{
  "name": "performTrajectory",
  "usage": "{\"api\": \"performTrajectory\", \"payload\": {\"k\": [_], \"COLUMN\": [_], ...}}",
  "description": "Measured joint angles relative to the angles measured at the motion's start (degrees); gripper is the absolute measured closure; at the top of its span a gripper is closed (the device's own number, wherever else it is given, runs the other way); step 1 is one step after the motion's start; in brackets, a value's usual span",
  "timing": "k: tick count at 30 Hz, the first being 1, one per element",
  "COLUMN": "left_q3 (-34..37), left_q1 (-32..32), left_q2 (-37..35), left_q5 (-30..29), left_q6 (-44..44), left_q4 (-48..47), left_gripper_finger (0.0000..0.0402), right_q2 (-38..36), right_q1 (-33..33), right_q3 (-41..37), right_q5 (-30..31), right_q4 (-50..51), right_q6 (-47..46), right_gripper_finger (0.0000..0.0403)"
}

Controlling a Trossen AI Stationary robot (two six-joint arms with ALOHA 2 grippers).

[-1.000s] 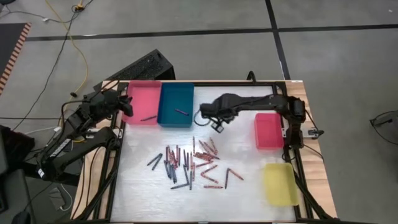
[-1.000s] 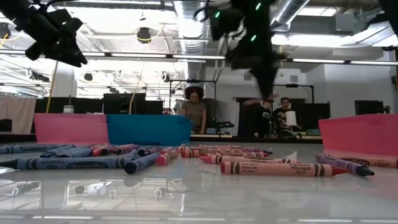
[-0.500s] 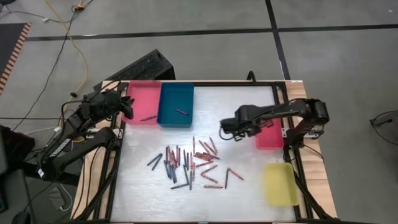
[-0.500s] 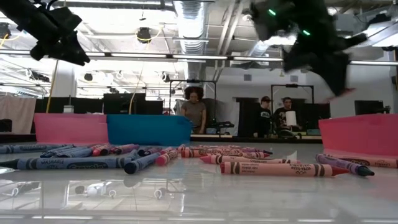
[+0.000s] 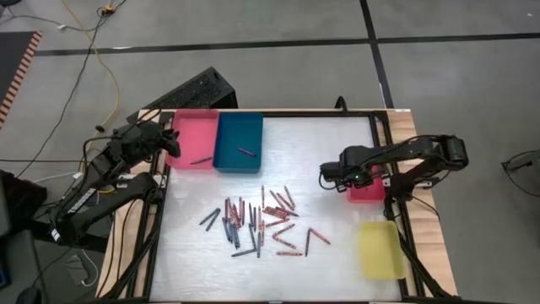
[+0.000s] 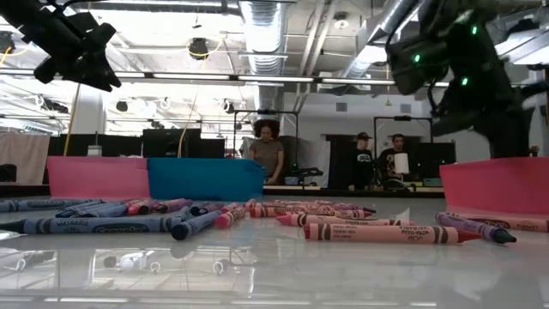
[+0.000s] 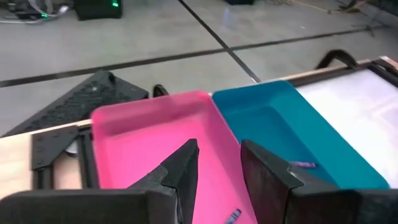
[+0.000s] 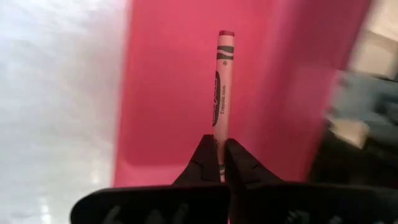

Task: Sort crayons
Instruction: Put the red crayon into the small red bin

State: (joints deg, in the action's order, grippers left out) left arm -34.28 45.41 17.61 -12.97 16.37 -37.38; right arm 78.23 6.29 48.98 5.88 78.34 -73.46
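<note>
Crayon pile [image 5: 261, 221] lies loose mid-table, nearer the camera than the trays in the low view. Right gripper [image 8: 219, 157] hangs over the red tray [image 5: 364, 187], right of the pile, jaws clamped on a red crayon [image 8: 222, 81]. Beyond the pile, the pink tray [image 5: 193, 138] and blue tray [image 5: 239, 142] hold one crayon each. Left gripper [image 7: 216, 163] hovers at the pink tray's outer edge, jaws apart, empty.

You have four trays: one pink [image 5: 193, 139], one blue [image 5: 239, 142], one red [image 5: 369, 186], one yellow [image 5: 379, 249]; two arms
</note>
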Motion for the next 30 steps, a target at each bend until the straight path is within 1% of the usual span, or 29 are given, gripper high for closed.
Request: {"api": "performTrajectory", "payload": {"k": [2, 6, 10, 12, 18, 21, 23, 26, 30], "left_q3": [0.0, 0.0, 0.0, 0.0, 0.0, 0.0, 0.0, 0.0, 0.0], "left_q1": [0.0, 0.0, 0.0, 0.0, 0.0, 0.0, 0.0, 0.0, 0.0], "left_q2": [0.0, 0.0, 0.0, 0.0, 0.0, 0.0, 0.0, 0.0, 0.0], "left_q5": [-1.0, -2.5, -5.4, -5.6, -6.6, -7.9, -8.0, -7.6, -4.8], "left_q6": [0.0, 2.0, 4.8, 5.9, 11.6, 14.9, 14.9, 13.0, 12.3], "left_q4": [0.4, 1.5, 1.6, 1.2, -3.9, -6.6, -7.3, -7.2, -7.3], "left_gripper_finger": [0.0291, 0.0291, 0.0291, 0.0291, 0.0291, 0.0291, 0.0291, 0.0291, 0.0291], "right_q2": [-0.6, -1.9, -3.3, -4.5, -8.2, -9.9, -10.5, -10.5, -10.3], "right_q1": [2.4, 7.9, 12.1, 14.5, 21.8, 23.5, 23.7, 23.6, 23.4], "right_q3": [-2.6, -5.2, -5.8, -5.8, -5.8, -5.8, -5.8, -5.8, -5.8], "right_q5": [0.0, 0.0, 0.0, 0.0, 0.1, 0.1, 0.8, 2.9, 3.2], "right_q4": [-3.7, -4.6, -5.0, -6.0, -8.2, -9.2, -9.3, -9.7, -11.3], "right_q6": [2.8, 7.4, 12.2, 14.9, 21.5, 23.0, 23.1, 23.1, 22.9], "right_gripper_finger": [0.0403, 0.0403, 0.0403, 0.0403, 0.0403, 0.0401, 0.0392, 0.0366, 0.0328]}}
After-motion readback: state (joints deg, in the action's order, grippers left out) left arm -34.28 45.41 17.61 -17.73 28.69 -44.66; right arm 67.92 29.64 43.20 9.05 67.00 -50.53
